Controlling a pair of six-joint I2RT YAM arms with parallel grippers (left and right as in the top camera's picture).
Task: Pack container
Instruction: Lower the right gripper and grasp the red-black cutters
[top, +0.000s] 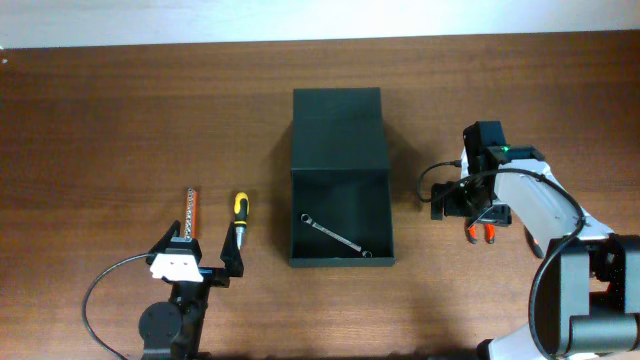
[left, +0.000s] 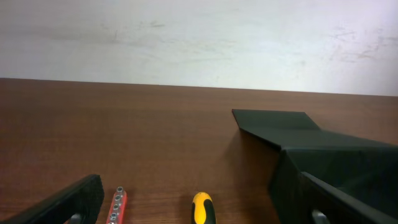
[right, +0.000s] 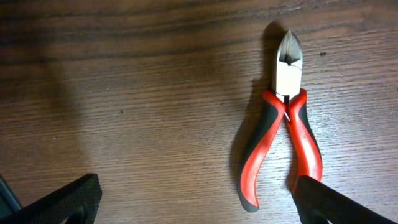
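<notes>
Container (top: 335, 200): lid open, wrench (top: 335, 235) inside.
Left claw (left: 200, 183): spread, empty, near screwdriver (top: 239, 210).
Right claw (right: 196, 193): spread above red pliers (right: 287, 99).

The container (top: 340, 195) is a dark green-black matte rectangular box that sits flat near the middle of the table (top: 120, 130). It is open on top, and its hinged lid (top: 337, 128) is folded back from the far edge, tilting away behind the box.
</notes>
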